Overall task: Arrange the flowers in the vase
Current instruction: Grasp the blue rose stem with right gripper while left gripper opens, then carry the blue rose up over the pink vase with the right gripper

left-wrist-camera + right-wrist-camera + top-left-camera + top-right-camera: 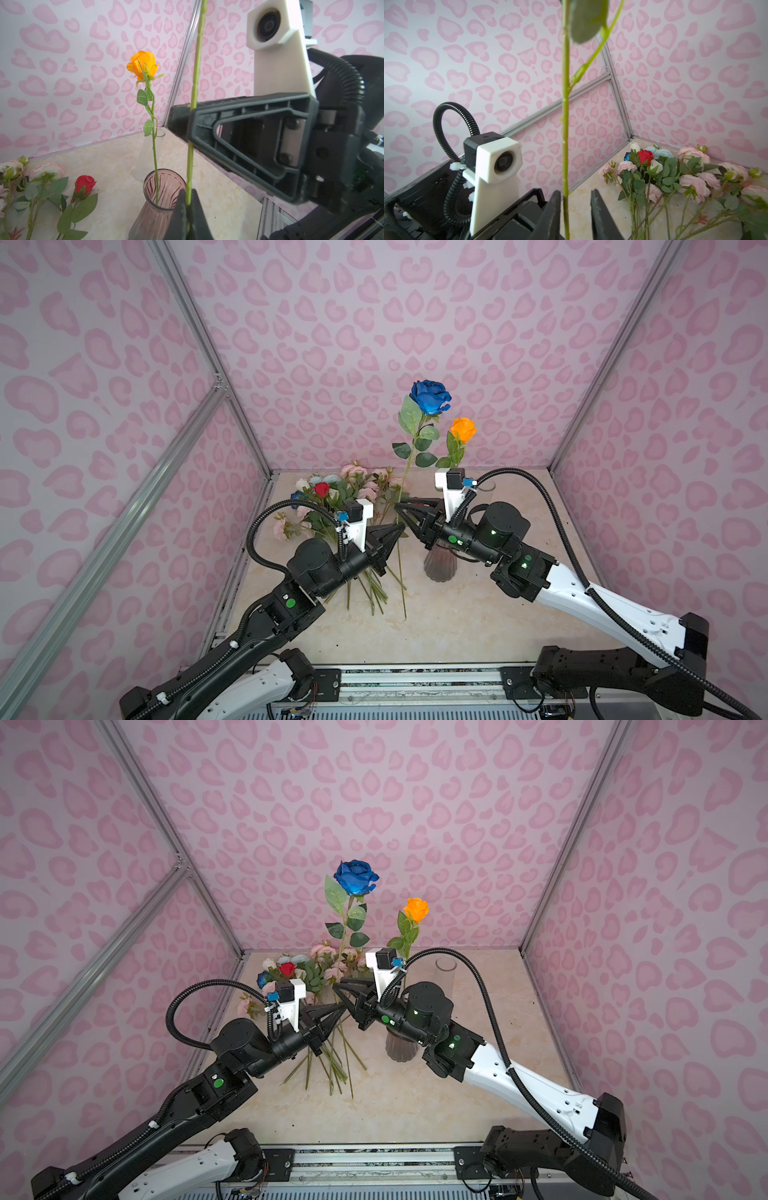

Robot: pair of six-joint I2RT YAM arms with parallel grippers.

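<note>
Rose stem (195,83) inside left end effector (188,204)

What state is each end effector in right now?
Left end effector: closed, holding the blue rose by its stem.
Right end effector: open, jaws either side of that stem.

Front of the table (457,635) and its right side are wide open. The vase (149,220) mouth is partly taken by the orange rose (143,64) stem, and the right arm (503,526) hangs over it. A clear cylinder (143,166) sits just behind, maybe touching. The flower pile (345,497) clogs the back-left.
</note>
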